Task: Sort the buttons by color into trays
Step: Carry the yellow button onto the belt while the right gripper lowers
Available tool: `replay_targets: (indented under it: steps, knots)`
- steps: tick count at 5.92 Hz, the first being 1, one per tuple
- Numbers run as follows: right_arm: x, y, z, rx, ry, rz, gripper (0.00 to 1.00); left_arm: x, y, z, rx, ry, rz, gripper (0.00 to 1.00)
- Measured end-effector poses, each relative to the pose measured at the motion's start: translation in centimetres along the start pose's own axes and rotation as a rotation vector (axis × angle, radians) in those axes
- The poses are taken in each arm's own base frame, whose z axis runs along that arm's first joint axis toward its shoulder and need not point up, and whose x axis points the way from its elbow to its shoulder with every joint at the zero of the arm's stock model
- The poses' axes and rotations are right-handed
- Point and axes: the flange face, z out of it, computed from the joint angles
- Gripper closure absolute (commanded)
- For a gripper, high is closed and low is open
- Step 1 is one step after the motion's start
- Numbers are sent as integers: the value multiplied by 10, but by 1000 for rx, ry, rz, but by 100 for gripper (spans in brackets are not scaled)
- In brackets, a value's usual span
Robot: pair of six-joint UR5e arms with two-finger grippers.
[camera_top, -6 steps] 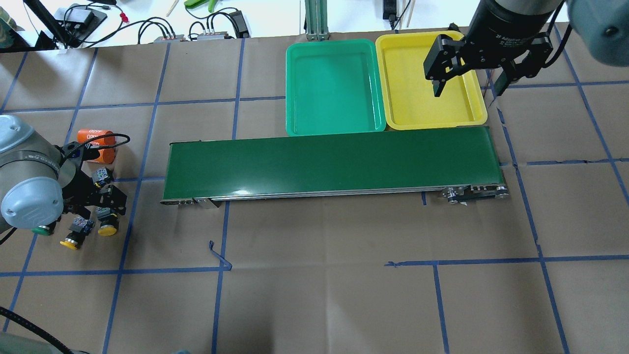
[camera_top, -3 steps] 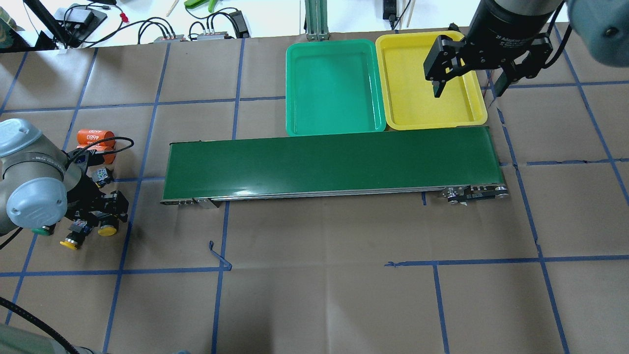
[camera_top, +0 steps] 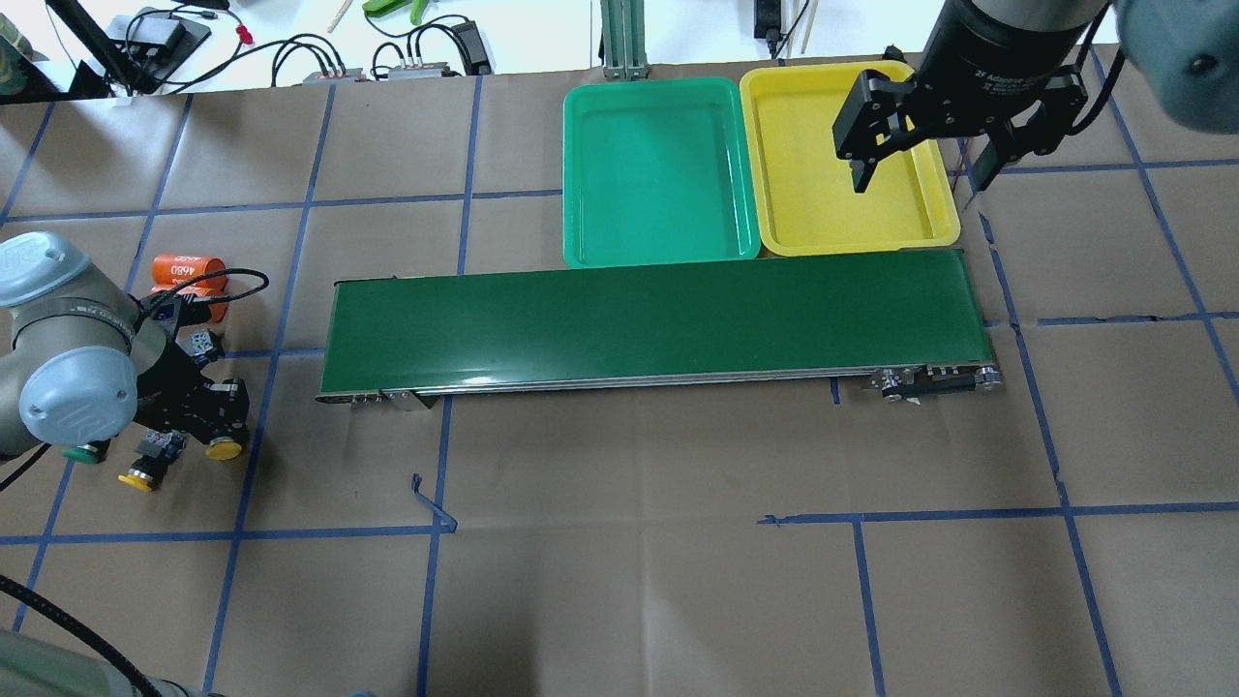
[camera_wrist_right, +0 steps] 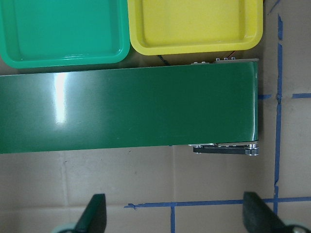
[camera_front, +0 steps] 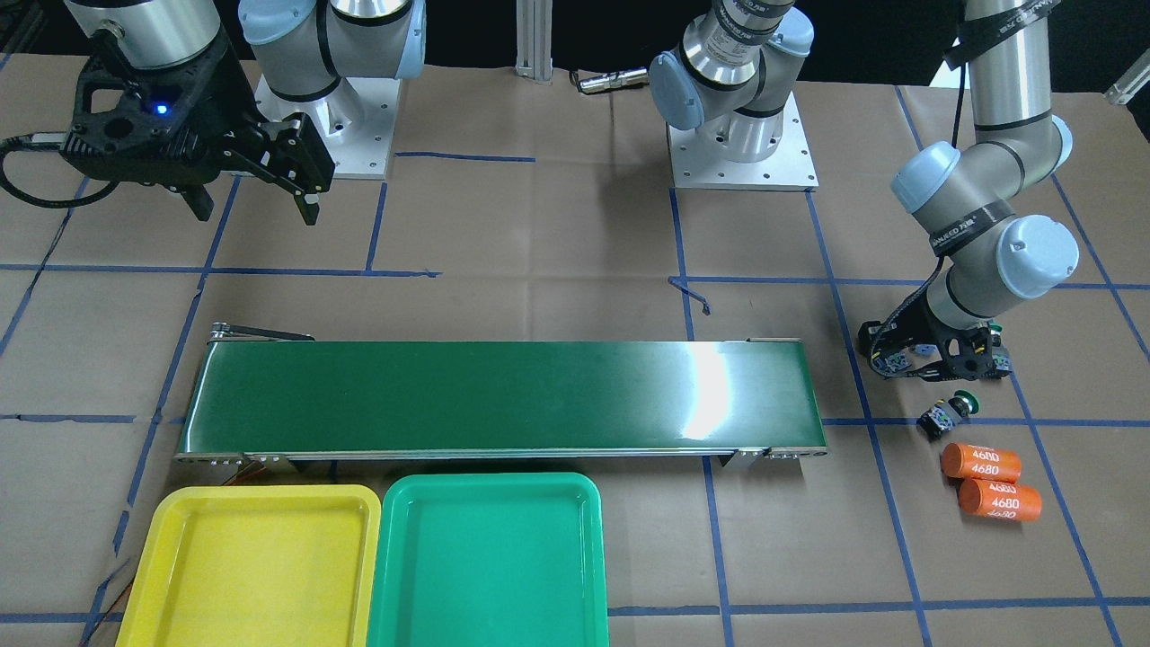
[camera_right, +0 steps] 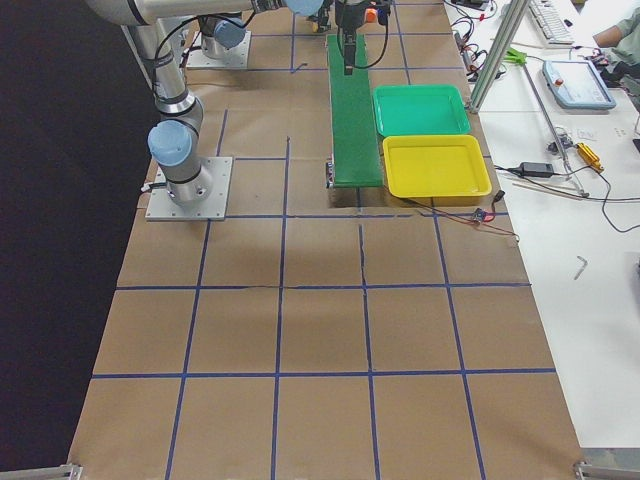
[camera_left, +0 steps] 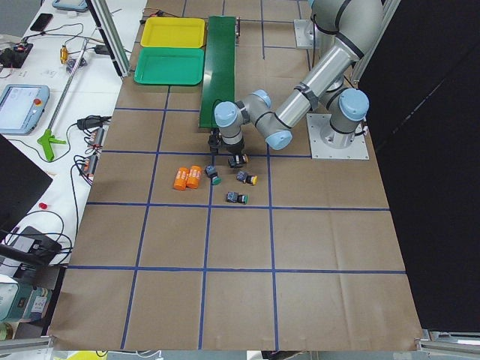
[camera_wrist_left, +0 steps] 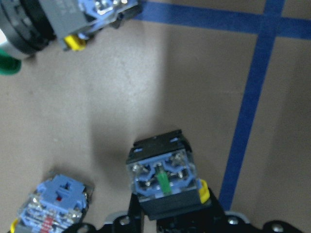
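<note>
My left gripper [camera_top: 215, 426] is low at the table's left end, its fingers close against the block body of a yellow button [camera_top: 225, 447] [camera_wrist_left: 165, 182]. Beside it lies another yellow button [camera_top: 141, 474] and a green button [camera_top: 82, 452] half under the arm. A second green button [camera_front: 952, 413] [camera_wrist_left: 29, 34] lies just beyond. My right gripper [camera_top: 920, 169] [camera_wrist_right: 175, 216] hangs open and empty over the right rim of the yellow tray [camera_top: 813, 194]. The green tray [camera_top: 658, 174] sits next to it. Both trays hold nothing.
A long dark-green conveyor belt [camera_top: 658, 315] runs across the middle, in front of the trays. Two orange cylinders [camera_front: 988, 481] printed 4680 lie close to the buttons. Cables and tools sit beyond the table's far edge [camera_top: 290, 58].
The left gripper has turned and closed in on the yellow button, whose cap has shifted slightly toward the belt. The right arm has not moved.
</note>
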Motion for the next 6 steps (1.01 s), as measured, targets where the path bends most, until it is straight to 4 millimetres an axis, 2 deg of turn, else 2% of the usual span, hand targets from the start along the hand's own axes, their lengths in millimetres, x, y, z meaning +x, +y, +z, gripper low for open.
replay_targets:
  steps: [1,2,3,4,5,6]
  knots:
    - [-1,1,0,0,0,-14,0,16,-14,-29,38,-19,60,93]
    - [-2,1,0,0,-1,-61,0,43,-32,-69,60,-34,151,98]
    - [-4,1,2,-3,-2,-148,0,71,-47,-103,52,-36,249,99]
    - [-7,1,5,-8,-3,-264,0,103,-56,-123,27,-32,353,98]
    - [-15,3,10,-18,-17,-397,0,141,-61,-135,21,-24,498,98]
    - [-27,7,20,-34,-41,-548,0,181,-63,-139,28,-18,712,98]
